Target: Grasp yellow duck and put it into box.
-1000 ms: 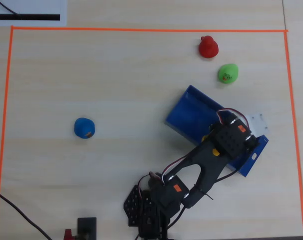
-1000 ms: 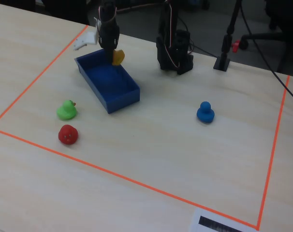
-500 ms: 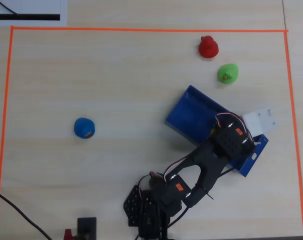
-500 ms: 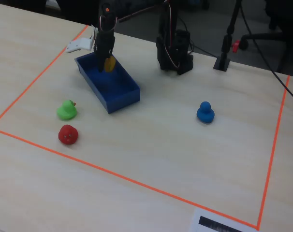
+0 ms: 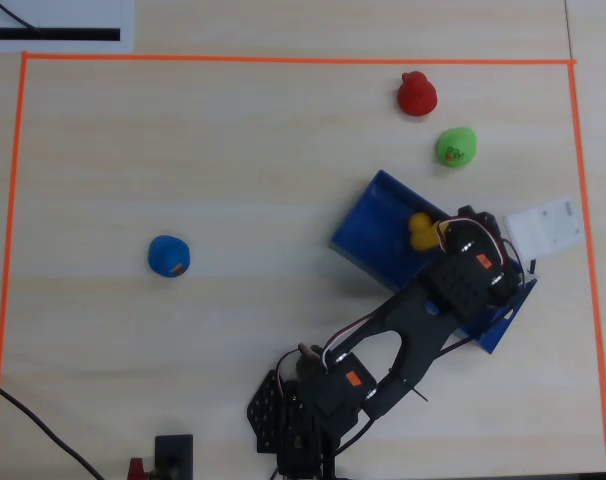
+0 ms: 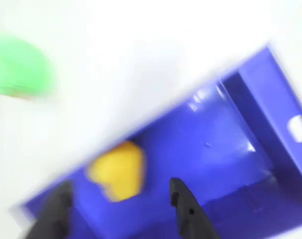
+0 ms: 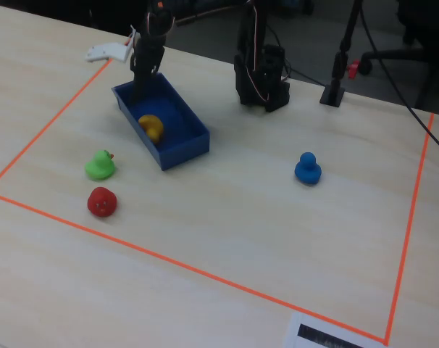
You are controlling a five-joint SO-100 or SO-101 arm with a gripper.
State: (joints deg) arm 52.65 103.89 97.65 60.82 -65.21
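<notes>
The yellow duck (image 5: 420, 232) lies inside the blue box (image 5: 375, 222), on its floor. It also shows in the fixed view (image 7: 151, 127) and, blurred, in the wrist view (image 6: 118, 169). My gripper (image 6: 121, 186) is open above the box (image 6: 280, 99), with its two black fingers (image 6: 183, 204) wide apart on either side of the duck and not touching it. In the fixed view the gripper (image 7: 141, 88) hangs over the far end of the box (image 7: 183, 148). In the overhead view the arm's wrist (image 5: 468, 265) covers part of the box.
A green duck (image 5: 456, 147) and a red duck (image 5: 417, 94) stand just beyond the box, and a blue duck (image 5: 169, 256) stands far to the left. A white flat piece (image 5: 546, 228) is fixed to my gripper. Orange tape (image 5: 283, 59) borders the work area.
</notes>
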